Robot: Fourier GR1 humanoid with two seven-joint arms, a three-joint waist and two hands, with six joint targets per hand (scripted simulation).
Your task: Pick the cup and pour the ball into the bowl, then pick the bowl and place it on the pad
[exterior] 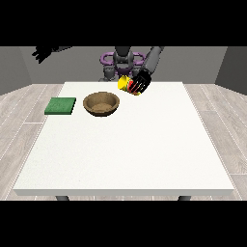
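Observation:
A yellow cup (124,83) hangs tilted above the table's far edge, its mouth turned towards the view's left. The hand at the view's right (141,82) has its black fingers curled round the cup. Something red shows between those fingers; whether it is the ball I cannot tell. A brown bowl (101,103) stands on the table, left of and nearer the camera than the cup. A green pad (61,105) lies flat at the table's left edge. The hand at the view's left (42,52) is raised high, off to the side of the table.
The white table (125,149) stretches wide towards the camera. Its far edge lies just under the robot's torso (122,62).

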